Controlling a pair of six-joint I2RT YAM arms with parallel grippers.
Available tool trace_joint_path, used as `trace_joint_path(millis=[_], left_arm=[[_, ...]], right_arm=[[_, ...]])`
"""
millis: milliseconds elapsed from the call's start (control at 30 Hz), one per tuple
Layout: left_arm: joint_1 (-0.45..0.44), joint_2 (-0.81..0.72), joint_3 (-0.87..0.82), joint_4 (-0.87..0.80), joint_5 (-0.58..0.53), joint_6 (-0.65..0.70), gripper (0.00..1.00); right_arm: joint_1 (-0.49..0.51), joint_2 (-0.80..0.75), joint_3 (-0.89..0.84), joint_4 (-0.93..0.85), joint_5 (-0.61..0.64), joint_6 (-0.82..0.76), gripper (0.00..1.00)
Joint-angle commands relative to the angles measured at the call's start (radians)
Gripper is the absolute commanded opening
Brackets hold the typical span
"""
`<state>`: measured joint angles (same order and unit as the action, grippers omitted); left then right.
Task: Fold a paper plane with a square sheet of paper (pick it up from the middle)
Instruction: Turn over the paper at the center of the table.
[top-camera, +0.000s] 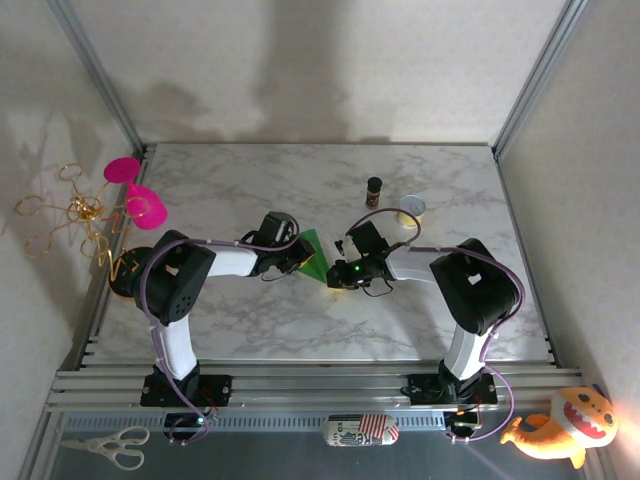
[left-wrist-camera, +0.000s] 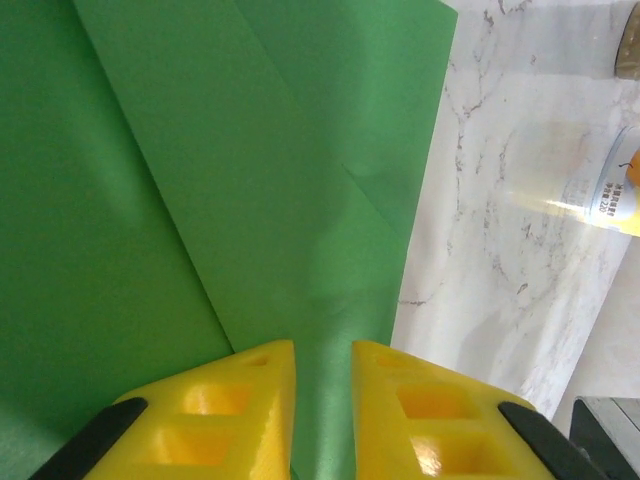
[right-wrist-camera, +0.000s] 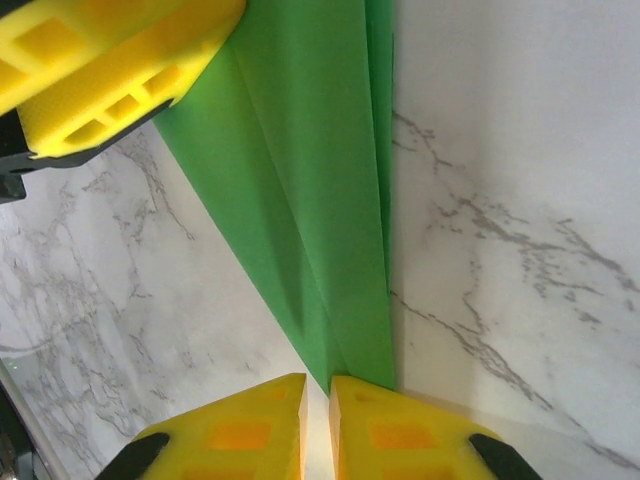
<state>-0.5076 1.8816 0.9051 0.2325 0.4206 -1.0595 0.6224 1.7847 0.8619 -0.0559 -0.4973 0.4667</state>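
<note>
While both arms meet over the middle of the marble table (top-camera: 250, 330), a folded green paper (top-camera: 315, 256) sits between them as a narrow creased wedge. At left, the left tool (left-wrist-camera: 322, 348) has its yellow fingers (left-wrist-camera: 230, 400) a narrow gap apart, and the paper runs into that gap. Whether they truly pinch it cannot be told. At centre, the paper shows a long diagonal crease and overlapping layers, broad near the left tool and tapering to a slim end towards the right. At right, the right tool (right-wrist-camera: 318, 385) has its fingers almost pressed together at that slim end, and a firm grip cannot be confirmed there either. Several things could go wrong, in my judgement. A loose hold could let the thin sheet slide, so the next crease lands crooked. The two tools pulling apart could tear it or spring the layers open. Working this close together, the tools could also bump each other.
</note>
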Motion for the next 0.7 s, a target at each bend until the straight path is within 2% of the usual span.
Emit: trace_joint_path(millis=[0, 233, 400, 567, 667], left_arm=[[-0.002, 0.058, -0.009, -0.121, -0.080, 0.028, 0.21], [-0.002, 0.057, -0.009, -0.114, -0.060, 0.040, 0.21], [-0.002, 0.034, 0.008, -0.065, 0.009, 0.069, 0.21], [-0.001, -0.087, 0.047, -0.061, 0.032, 0.099, 0.29], [0.003, -0.147, 0.045, -0.081, -0.003, 0.097, 0.34]], right_arm=[[0.002, -0.023, -0.045, -0.128, 0.025, -0.028, 0.17], [-0.001, -0.042, -0.076, -0.144, 0.069, -0.026, 0.17], [-0.005, -0.055, -0.049, -0.107, 0.076, -0.016, 0.15], [-0.020, -0.196, -0.041, 0.026, 0.090, 0.035, 0.20], [-0.022, -0.204, -0.028, 0.054, 0.112, 0.037, 0.23]])
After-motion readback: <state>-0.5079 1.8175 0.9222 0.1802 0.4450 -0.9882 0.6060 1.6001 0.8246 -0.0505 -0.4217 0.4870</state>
